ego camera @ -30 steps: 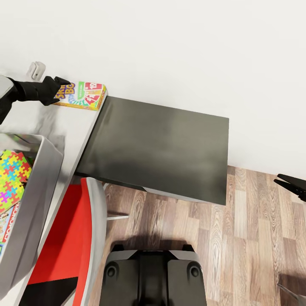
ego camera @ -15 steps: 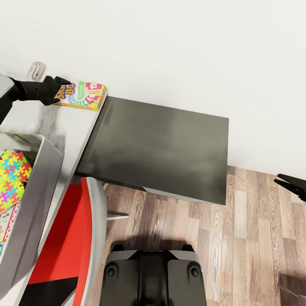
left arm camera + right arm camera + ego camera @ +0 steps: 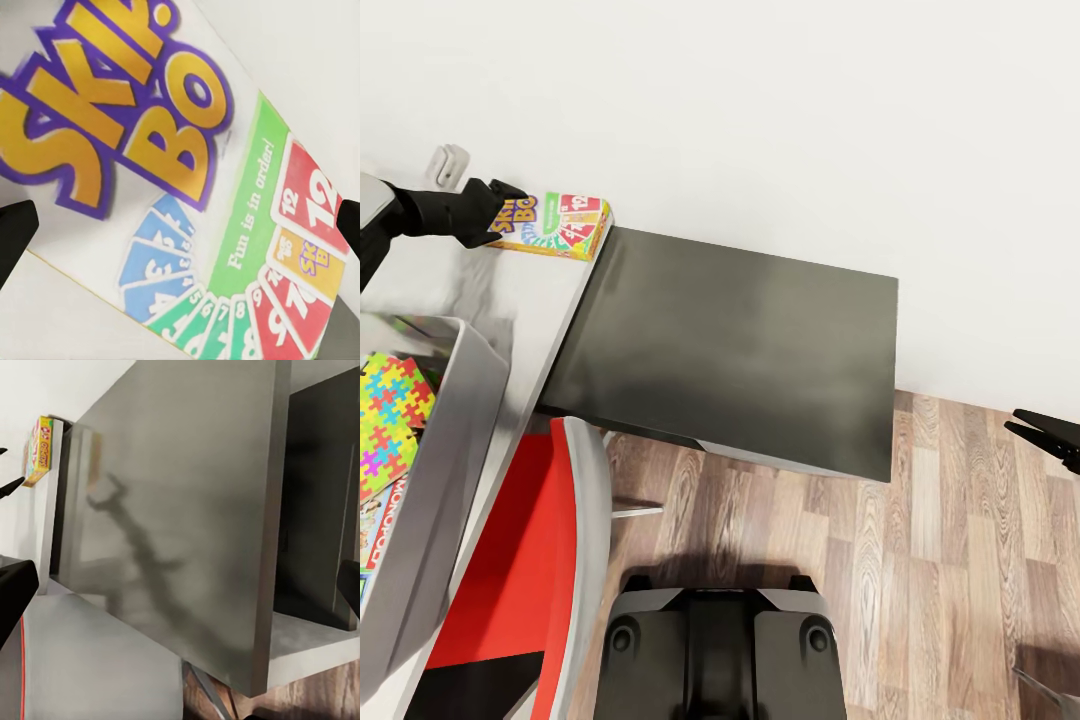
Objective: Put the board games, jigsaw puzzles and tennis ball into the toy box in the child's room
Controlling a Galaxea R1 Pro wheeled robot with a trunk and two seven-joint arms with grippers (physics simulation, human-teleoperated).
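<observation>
robot base: dark housing at the near edge of the head view, over wood floor.
red chair: near side of the left gripper, tucked against the table.
toy box: light grey bin on the pale table top, nearer than the left gripper; jigsaw puzzle lies inside, on a monopoly box.
right gripper: over the floor, well apart from the table; fingers spread apart, nothing between them.
table: dark grey section lies between the two grippers.
left gripper: at the far end of the pale top, over the near-left end of the skip-bo box; jaws wide, either side of the box; contact cannot be told.
skip-bo box, wrist view: flat, face up, directly under the open fingers.
wall: white, just beyond the box.
</observation>
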